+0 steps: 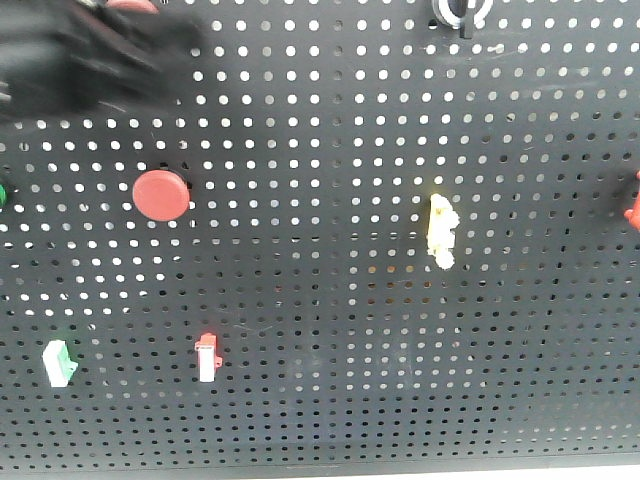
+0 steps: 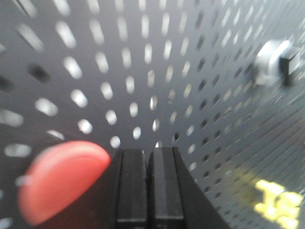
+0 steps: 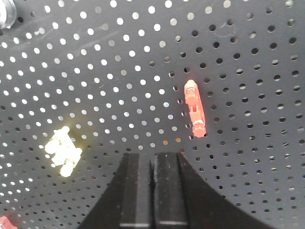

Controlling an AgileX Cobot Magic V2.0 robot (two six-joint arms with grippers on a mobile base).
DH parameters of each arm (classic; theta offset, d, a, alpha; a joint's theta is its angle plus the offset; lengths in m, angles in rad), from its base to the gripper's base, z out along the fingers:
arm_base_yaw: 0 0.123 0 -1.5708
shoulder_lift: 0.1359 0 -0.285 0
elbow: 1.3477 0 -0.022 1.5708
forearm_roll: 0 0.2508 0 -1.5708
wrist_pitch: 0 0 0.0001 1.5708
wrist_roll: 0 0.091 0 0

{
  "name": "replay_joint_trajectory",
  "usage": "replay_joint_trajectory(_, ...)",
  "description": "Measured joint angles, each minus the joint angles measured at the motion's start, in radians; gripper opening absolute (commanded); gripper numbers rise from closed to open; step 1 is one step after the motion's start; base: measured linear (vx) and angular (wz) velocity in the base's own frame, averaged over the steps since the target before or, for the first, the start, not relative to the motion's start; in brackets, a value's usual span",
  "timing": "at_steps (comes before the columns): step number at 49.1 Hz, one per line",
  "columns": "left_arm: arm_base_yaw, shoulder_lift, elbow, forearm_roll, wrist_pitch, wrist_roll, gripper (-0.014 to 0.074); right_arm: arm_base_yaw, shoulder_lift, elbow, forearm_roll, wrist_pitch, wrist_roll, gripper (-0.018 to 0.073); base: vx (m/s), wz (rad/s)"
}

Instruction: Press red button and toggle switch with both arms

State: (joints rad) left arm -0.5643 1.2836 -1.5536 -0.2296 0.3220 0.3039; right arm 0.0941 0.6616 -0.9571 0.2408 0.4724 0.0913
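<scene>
My left gripper (image 2: 147,151) is shut with nothing between its fingers, tips close to the black pegboard. The red button (image 2: 62,179) sits just left of those fingers, blurred. In the front view the left arm (image 1: 100,55) is a dark blur at the top left. It lies just below the red button (image 1: 132,5), which the frame edge cuts off. The toggle switch (image 1: 460,12) is at the top right, and it also shows as the silvery toggle switch (image 2: 274,62). My right gripper (image 3: 153,155) is shut and empty, with the toggle switch (image 3: 7,12) far off at the top left.
A second red round button (image 1: 161,194) sits lower on the pegboard (image 1: 330,150). A yellow knobbly piece (image 1: 441,231) is at centre right. White switches with a green tip (image 1: 60,362) and a red tip (image 1: 207,357) sit low. An orange-red piece (image 3: 194,109) is ahead of my right gripper.
</scene>
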Motion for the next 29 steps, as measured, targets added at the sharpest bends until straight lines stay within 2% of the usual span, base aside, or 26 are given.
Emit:
replay_joint_trajectory(20, 0.0, -0.025, 0.0, 0.007, 0.014, 0.0, 0.0002, 0.0, 0.0, 0.0, -0.019, 0.016, 0.0, -0.0003, 0.0, 0.0)
replay_joint_trajectory(29, 0.0, -0.051, 0.0, 0.011, 0.067, 0.0, 0.0002, 0.0, 0.0, 0.0, -0.04, 0.017, 0.0, -0.0003, 0.0, 0.0)
